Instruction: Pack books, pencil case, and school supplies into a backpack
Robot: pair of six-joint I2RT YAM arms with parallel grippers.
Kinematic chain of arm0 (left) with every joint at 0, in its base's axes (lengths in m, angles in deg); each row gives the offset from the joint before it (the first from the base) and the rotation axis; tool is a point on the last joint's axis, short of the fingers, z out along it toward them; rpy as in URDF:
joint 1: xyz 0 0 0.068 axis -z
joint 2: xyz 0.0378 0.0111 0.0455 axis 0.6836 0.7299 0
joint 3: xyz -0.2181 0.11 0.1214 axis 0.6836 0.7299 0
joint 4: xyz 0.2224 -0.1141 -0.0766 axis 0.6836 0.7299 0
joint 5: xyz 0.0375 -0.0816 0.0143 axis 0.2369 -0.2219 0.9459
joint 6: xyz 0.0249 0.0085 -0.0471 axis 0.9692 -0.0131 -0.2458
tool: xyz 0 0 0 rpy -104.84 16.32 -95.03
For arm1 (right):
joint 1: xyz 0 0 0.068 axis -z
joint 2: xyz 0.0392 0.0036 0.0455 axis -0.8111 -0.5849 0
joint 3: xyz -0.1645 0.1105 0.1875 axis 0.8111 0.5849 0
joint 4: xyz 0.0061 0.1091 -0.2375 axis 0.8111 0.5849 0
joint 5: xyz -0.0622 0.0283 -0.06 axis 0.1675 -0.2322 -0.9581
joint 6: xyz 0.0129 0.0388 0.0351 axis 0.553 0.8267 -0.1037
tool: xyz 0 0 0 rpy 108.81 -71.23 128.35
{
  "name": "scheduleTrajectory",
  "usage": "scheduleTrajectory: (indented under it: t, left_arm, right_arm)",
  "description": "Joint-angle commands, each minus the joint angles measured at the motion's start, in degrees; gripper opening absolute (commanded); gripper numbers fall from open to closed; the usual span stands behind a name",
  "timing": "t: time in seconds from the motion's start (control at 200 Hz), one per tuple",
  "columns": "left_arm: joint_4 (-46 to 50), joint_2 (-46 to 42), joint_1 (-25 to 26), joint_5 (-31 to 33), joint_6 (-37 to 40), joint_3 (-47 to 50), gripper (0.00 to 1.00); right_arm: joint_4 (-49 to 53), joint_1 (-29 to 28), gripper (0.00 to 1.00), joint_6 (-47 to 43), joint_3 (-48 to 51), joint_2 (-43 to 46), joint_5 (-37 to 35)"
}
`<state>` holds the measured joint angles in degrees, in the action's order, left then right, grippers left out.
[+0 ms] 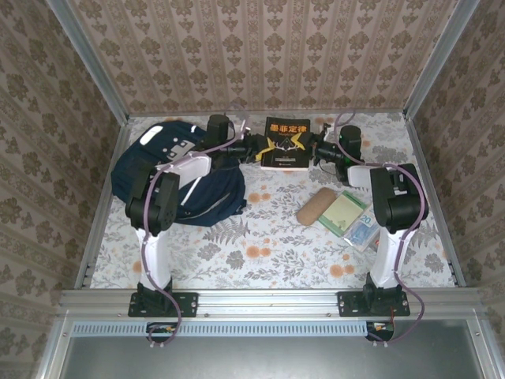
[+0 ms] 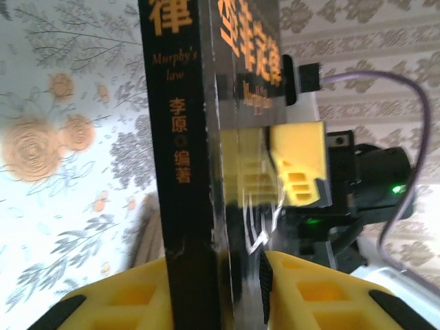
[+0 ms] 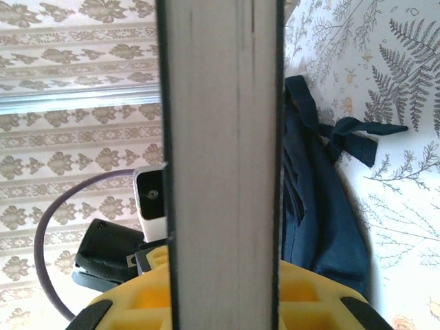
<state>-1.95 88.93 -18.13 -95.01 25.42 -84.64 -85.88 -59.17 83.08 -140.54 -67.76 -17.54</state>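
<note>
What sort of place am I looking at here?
Probably a robot test booth, not a home: wallpapered panel walls in a metal frame, two robot arms bolted to a rail at a floral-covered table.

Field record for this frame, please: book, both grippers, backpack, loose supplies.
black book: far middle, between both grippers, cover facing the top camera
left gripper: jaws around the spine side, grip unclear
right gripper: jaws shut on the page edge
backpack: left side, lying on table
tan case, green box, blue pack: right side, unpacked

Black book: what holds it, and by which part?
The black book: right gripper clamps its page edge; left gripper straddles its spine, grip uncertain.
</note>
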Motion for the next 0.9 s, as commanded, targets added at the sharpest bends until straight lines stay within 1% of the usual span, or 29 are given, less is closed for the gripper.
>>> scheduleTrajectory:
  t: [0.0,0.095,0.305,0.385,0.51,0.555,0.59,0.655,0.78,0.895]
  left_arm:
    - [9.64,-4.6,-3.31,0.57,10.22,-1.96,0.37]
    - [14.4,-6.34,-5.21,0.89,14.18,-1.22,0.38]
    - [26.22,-10.86,-8.95,3.19,23.72,0.79,0.38]
    - [31.83,-12.59,-10.33,5.32,28.04,1.12,0.38]
    - [44.16,-14.89,-11.68,13.0,37.33,0.06,0.39]
    - [48.21,-15.53,-11.81,16.79,40.58,-0.51,0.39]
    - [51.16,-16.04,-11.83,21.67,42.87,-0.94,0.39]
    - [55.14,-16.73,-11.81,27.59,46.56,-1.33,0.39]
    - [57.42,-16.91,-11.48,35.69,51.14,-0.34,0.37]
    - [57.47,-15.66,-10.18,39.3,53.77,0.0,0.38]
  right_arm:
    - [7.95,0.4,0.0,-8.43,0.3,5.19,1.77]
    - [11.92,0.36,0.0,-11.35,0.03,6.46,2.01]
    - [12.5,-0.03,0.0,-11.78,0.1,6.91,3.0]
    - [13.85,-0.51,0.0,-12.84,-0.1,7.21,2.92]
    - [16.14,-1.64,0.0,-14.56,-0.59,7.31,2.66]
    - [16.44,-2.04,0.0,-14.81,-0.59,7.22,2.57]
    - [16.4,-2.39,0.0,-14.82,-0.58,7.1,2.48]
    - [16.36,-3.0,0.0,-14.77,-0.59,6.76,2.35]
    - [16.25,-4.1,0.0,-14.65,-0.58,6.08,2.22]
    - [16.16,-4.85,0.0,-14.46,-0.67,5.65,2.22]
